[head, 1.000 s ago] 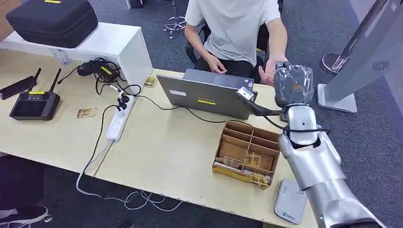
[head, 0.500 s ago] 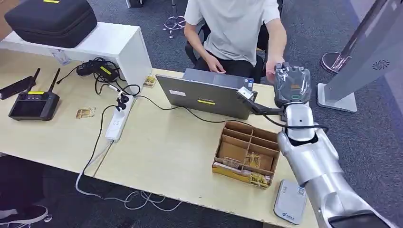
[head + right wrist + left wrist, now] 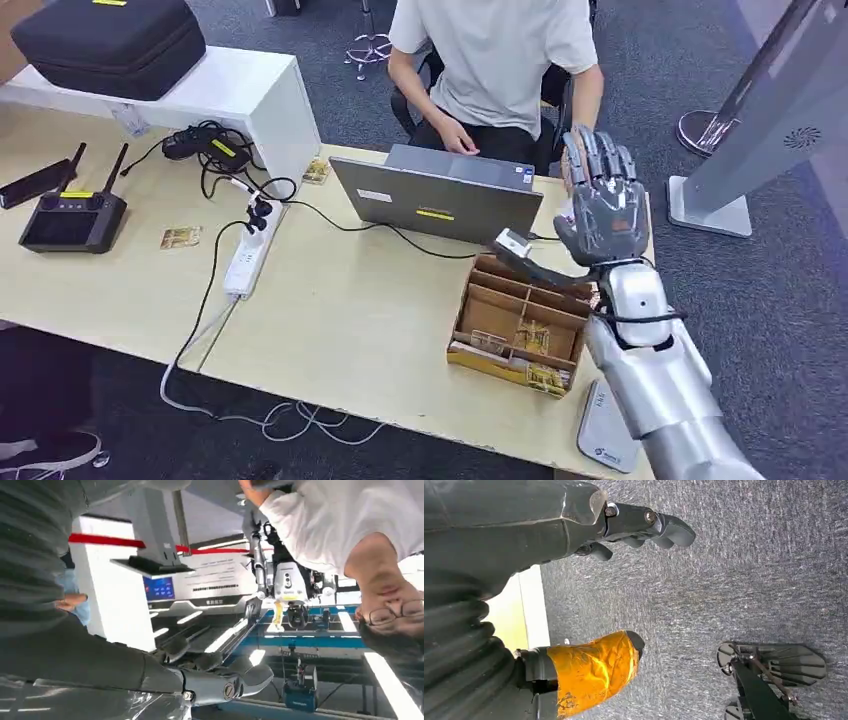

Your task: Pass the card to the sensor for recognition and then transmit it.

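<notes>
Since a second ago the right hand [image 3: 600, 205] has drawn back from the person [image 3: 495, 60] seated at the far edge of the desk [image 3: 350, 320] and spread its fingers wide. It now stands raised over the far right part of the desk with nothing in it.

The left hand [image 3: 549, 530] hangs over the carpet, fingers loosely apart and holding nothing. A remote controller [image 3: 72, 215] lies near the desk's left edge. A loose card [image 3: 181, 237] lies just beside it and another [image 3: 316, 172] at the far edge. A power strip [image 3: 247, 255] trails its cable off the front edge. The laptop [image 3: 440, 200] sits mid-desk at the far edge, and in front of it stands the cardboard organizer [image 3: 520, 325] with more cards in its front compartments. A grey sensor pad [image 3: 608, 430] lies at the front right corner.

I cannot make out the passed card itself — the person's hand sits behind the robot's spread fingers, so it has probably changed hands. That would put the task at its close, the handover made. The next move likely calls for lowering the arm clear of the laptop and organizer — or reaching for a fresh card in the organizer.
</notes>
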Controlling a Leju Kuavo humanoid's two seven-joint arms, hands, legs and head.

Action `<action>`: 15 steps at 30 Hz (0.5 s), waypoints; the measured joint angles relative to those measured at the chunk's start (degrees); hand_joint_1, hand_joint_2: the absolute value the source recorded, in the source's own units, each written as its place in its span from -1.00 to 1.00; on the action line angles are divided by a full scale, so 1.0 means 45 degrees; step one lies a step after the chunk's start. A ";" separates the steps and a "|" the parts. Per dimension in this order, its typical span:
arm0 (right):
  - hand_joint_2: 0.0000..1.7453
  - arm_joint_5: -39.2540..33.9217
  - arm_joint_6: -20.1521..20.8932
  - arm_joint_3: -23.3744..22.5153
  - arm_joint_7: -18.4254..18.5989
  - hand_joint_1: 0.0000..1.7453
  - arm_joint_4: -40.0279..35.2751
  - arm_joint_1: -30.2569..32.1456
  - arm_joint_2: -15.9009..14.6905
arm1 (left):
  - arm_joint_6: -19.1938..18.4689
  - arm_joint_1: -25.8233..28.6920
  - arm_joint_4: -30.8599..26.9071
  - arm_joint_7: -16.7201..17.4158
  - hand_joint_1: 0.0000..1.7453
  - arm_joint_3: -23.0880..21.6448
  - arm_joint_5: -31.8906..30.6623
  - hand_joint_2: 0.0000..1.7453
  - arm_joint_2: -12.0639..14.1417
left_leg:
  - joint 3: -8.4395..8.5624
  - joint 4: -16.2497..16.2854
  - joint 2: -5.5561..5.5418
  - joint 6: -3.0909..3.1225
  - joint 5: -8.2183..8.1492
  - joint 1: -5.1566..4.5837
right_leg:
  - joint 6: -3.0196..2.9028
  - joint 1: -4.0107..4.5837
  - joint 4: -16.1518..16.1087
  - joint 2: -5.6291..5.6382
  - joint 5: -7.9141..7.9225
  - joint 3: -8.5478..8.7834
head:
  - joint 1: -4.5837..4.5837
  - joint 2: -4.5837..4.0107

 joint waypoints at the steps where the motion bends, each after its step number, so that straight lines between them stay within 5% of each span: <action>1: 1.00 -0.0216 -0.0059 -0.0107 -0.0236 -1.00 -0.0541 0.0501 -0.0160 | 0.0010 0.0011 0.0000 0.0024 -1.00 0.0049 0.0058 1.00 0.0000 | -0.0002 0.0000 0.0000 0.0007 -0.0005 -0.0001 | 0.0002 0.0000 -0.0001 0.0000 -0.0001 0.0000 | 0.0000 0.0000; 15: 1.00 -0.1614 -0.0142 -0.1263 -0.1916 -1.00 -0.5834 0.4851 -0.2113 | 0.0015 0.0153 0.0000 0.0131 -1.00 0.0588 0.0476 1.00 0.0005 | -0.0011 -0.0001 0.0000 0.0006 -0.0017 0.0001 | 0.0003 0.0000 -0.0010 -0.0009 -0.0020 -0.0006 | 0.0005 0.0000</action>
